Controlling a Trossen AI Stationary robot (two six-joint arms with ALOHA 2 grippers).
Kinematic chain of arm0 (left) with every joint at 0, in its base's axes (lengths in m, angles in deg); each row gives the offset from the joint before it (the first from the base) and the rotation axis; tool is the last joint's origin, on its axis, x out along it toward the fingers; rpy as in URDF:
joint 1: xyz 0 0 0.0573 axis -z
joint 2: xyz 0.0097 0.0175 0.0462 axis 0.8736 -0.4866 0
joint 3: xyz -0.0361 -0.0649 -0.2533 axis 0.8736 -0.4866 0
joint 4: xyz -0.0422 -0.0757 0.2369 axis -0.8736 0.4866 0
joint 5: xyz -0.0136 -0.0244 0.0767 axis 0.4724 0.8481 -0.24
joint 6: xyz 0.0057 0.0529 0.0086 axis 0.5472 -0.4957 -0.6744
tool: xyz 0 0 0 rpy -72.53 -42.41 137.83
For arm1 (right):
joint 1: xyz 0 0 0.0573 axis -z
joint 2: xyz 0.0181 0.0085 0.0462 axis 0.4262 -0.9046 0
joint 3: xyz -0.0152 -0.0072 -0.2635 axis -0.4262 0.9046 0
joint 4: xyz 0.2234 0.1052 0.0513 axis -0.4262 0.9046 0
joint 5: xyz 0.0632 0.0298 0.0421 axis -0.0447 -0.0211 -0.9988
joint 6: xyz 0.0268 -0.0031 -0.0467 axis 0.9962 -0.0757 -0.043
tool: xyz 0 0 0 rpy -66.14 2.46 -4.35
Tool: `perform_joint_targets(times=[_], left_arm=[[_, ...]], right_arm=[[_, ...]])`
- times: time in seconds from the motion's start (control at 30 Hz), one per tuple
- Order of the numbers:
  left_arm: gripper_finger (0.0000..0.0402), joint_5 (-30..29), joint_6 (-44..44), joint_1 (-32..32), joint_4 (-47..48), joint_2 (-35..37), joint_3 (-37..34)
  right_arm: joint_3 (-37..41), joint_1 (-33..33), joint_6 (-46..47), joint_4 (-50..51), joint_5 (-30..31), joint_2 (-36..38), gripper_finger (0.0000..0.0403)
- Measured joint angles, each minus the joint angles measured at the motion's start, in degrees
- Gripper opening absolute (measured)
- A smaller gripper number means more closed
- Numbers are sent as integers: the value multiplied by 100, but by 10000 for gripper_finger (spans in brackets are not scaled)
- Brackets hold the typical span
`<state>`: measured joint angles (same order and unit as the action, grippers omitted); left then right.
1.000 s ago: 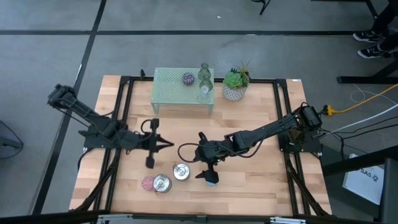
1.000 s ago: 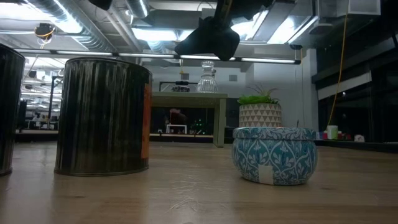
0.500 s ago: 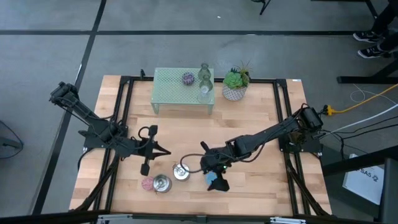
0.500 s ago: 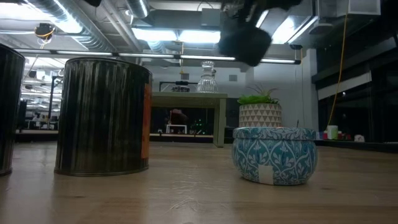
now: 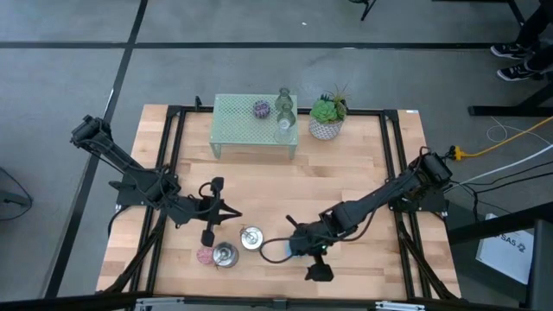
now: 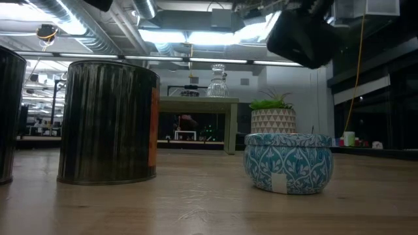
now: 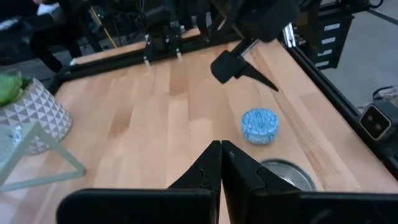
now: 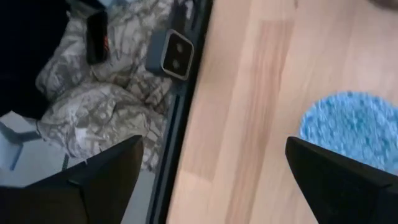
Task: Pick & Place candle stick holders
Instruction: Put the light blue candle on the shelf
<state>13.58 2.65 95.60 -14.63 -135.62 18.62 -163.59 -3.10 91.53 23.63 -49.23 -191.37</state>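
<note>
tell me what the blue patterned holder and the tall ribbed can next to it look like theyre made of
Blue patterned holder: probably a printed tin, with a smooth satin sheen, a lid seam near the top and a pale label at the base. Tall ribbed can: looks like dark polished metal, its vertical ridges catching bright reflections; tinted glass can't be ruled out.

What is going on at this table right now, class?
Two robot arms are sorting candle holders. The right gripper, wide open and empty, hangs above the blue patterned holder near the table's front edge. The left gripper waits shut, holding nothing. Two silver holders and a pink one stand nearby; others sit on the mesh stand.
</note>
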Motion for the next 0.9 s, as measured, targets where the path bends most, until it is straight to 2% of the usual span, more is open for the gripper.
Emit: perform_joint_targets(times=[0.1,0.27,0.47,0.6,0.7,0.9], left_arm=[[1,-11,-134,0,-156,-17,0],[8,-12,-132,0,-154,-19,0],[8,-11,-132,0,-154,-19,0],[3,-12,-132,0,-154,-19,0],[1,-12,-132,0,-152,-19,0],[7,-16,-132,0,-150,-19,0]], right_arm=[[0,-36,34,204,8,0,392],[0,-72,666,371,211,0,392],[0,-67,883,525,1139,0,392],[0,-67,881,475,1492,0,392],[0,-67,939,466,1520,0,392],[0,-65,1745,451,1520,0,392]])
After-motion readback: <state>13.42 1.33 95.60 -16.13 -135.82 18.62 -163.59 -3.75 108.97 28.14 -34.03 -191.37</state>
